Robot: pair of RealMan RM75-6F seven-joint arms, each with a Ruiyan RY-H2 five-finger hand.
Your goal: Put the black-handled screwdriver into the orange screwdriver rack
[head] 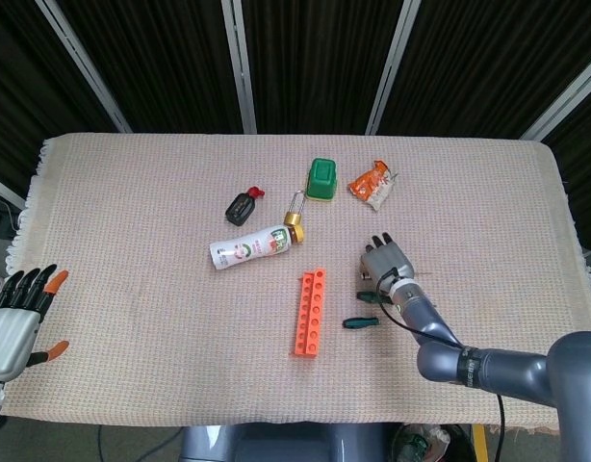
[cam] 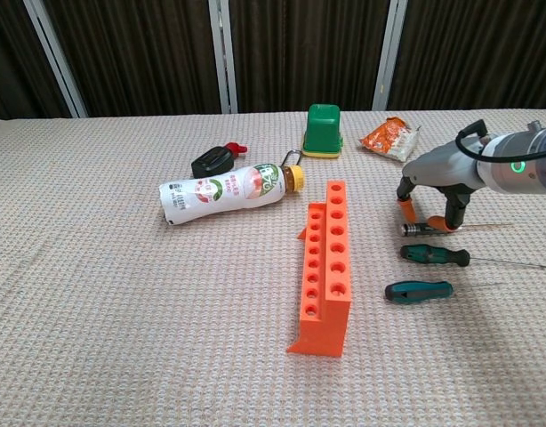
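Note:
The black-handled screwdriver (cam: pixel 421 229) lies on the cloth right of the orange rack (cam: pixel 327 263), its thin shaft pointing right. My right hand (cam: pixel 437 181) arches over its handle. The orange fingertips (cam: pixel 403 206) reach down on either side of the handle, close to or touching it. The screwdriver still rests on the cloth. In the head view the right hand (head: pixel 384 262) hides the screwdriver, and the rack (head: pixel 310 312) lies to the hand's left. My left hand (head: pixel 16 322) hangs off the table's left edge, fingers spread and holding nothing.
Two green-handled screwdrivers (cam: pixel 433 255) (cam: pixel 418 290) lie just in front of the black one. A fallen drink bottle (cam: pixel 221 191), a black bottle (cam: pixel 212 161), a green cup (cam: pixel 323 130) and an orange snack packet (cam: pixel 387 137) sit further back.

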